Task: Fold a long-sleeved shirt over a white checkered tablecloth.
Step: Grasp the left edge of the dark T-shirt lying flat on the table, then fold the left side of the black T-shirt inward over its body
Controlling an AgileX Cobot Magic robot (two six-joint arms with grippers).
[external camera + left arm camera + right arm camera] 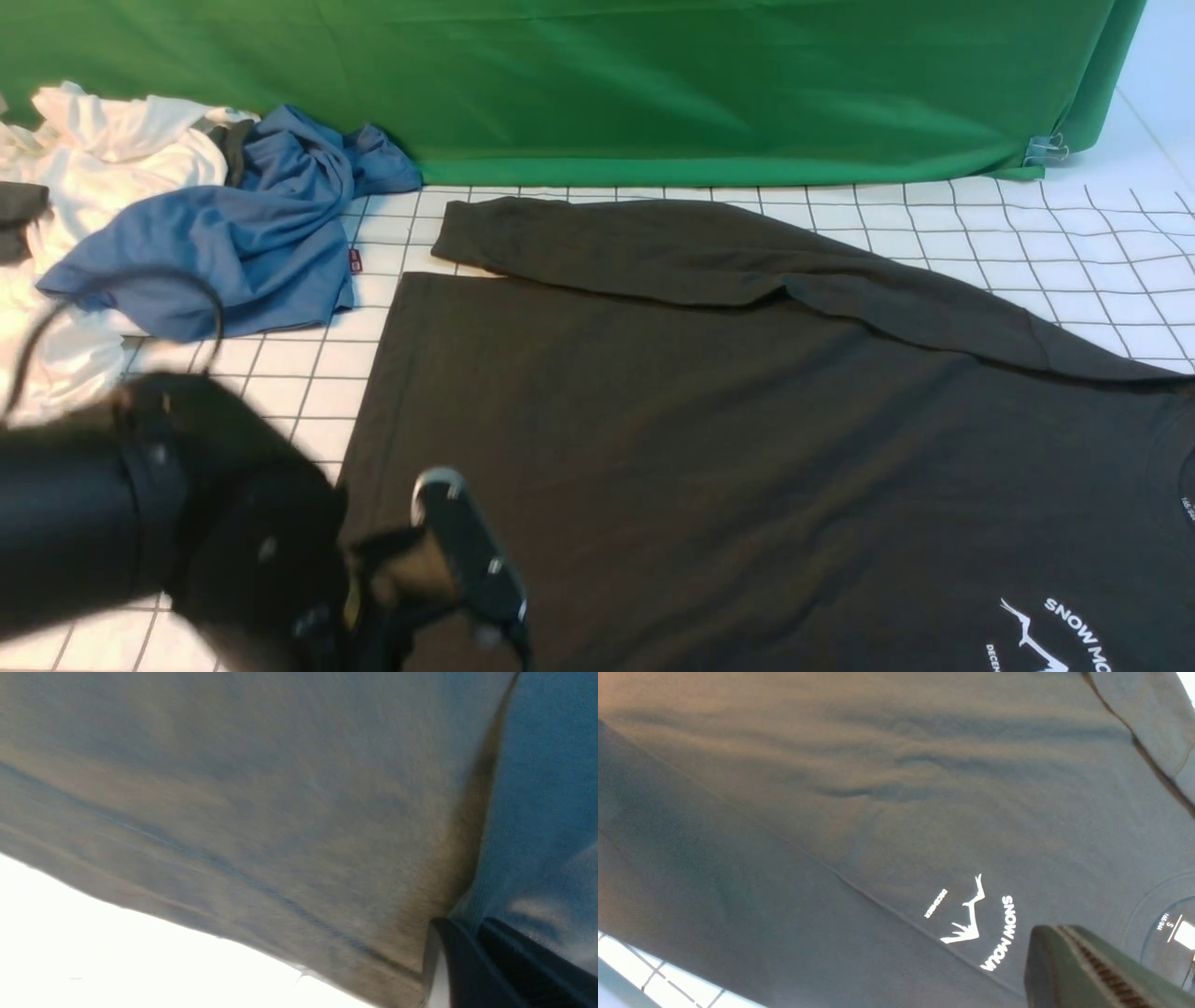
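The long-sleeved shirt [747, 439], black with a white mountain logo [1055, 635], lies spread on the white checkered tablecloth [1074, 243]. One sleeve [728, 257] is folded across its far edge. My left gripper [448, 569], blurred, is at the shirt's near left hem corner. In the left wrist view the left gripper [479, 926] is shut on the shirt [280, 812] by its hem, and a fold of cloth rises from the fingertips. The right gripper [1059, 933] hangs shut well above the shirt [878, 788] beside the logo [971, 919] and collar, holding nothing. It is out of the front view.
A crumpled blue shirt [243, 233] and white garments [103, 159] are piled at the far left on the tablecloth. The green backdrop cloth [607, 84] hangs along the back, held by a clip [1047, 149] at its right corner.
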